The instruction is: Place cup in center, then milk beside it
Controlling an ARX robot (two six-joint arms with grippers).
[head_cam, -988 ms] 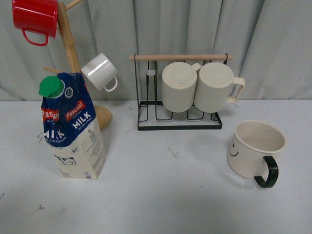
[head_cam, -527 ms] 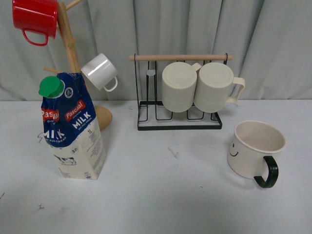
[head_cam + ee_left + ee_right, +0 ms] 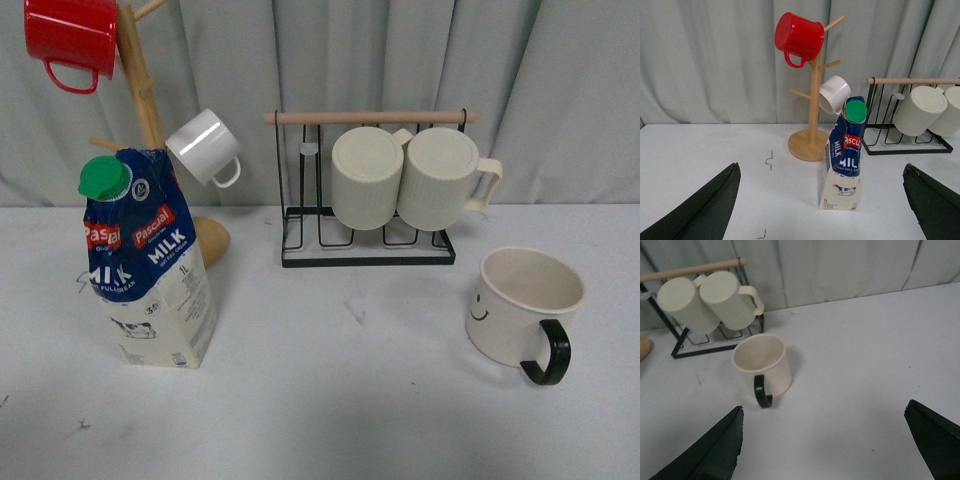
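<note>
The cup (image 3: 520, 305), a wide cream mug with a black loop handle and a small smiley face, stands upright at the right of the white table. It also shows in the right wrist view (image 3: 763, 365), handle toward the camera. The milk (image 3: 148, 262), a tall blue and cream carton with a green cap, stands upright at the left; it also shows in the left wrist view (image 3: 844, 157). My left gripper (image 3: 822, 207) is open and empty, short of the carton. My right gripper (image 3: 824, 445) is open and empty, short of the cup. Neither arm shows in the front view.
A wooden mug tree (image 3: 150, 120) behind the milk carries a red mug (image 3: 72, 40) and a small white cup (image 3: 205, 148). A black wire rack (image 3: 365, 235) at the back centre holds two ribbed cream mugs (image 3: 405, 180). A grey curtain hangs behind the table (image 3: 330, 400).
</note>
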